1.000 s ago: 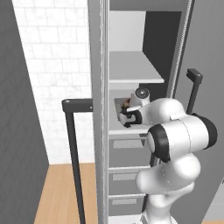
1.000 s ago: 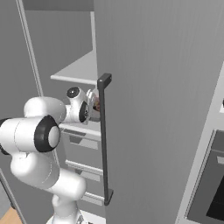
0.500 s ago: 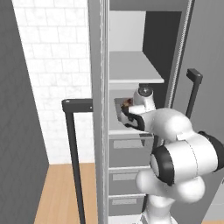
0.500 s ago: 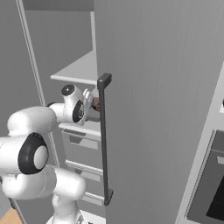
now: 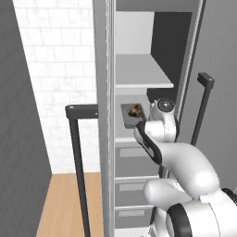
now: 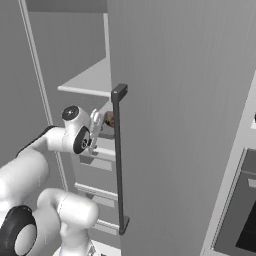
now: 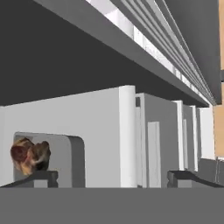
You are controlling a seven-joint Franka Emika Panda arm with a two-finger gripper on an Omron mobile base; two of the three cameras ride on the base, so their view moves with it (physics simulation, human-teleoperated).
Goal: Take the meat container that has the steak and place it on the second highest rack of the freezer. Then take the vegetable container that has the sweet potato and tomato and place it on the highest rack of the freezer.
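The arm (image 5: 185, 166) was built of glossy white, rounded shells, bulbous at each link. Dark, near-black bands were seen where the links met, and a black ring with a grey centre capped the big joint at the bottom right corner of the left base view. A round white cap with a dark disc was carried on the wrist joint (image 6: 71, 114). The gripper (image 6: 95, 131) was finished in pale grey metal. Its fingertips (image 7: 41, 177) were shown in the hand view as small, dark, blocky tabs with flat tops.
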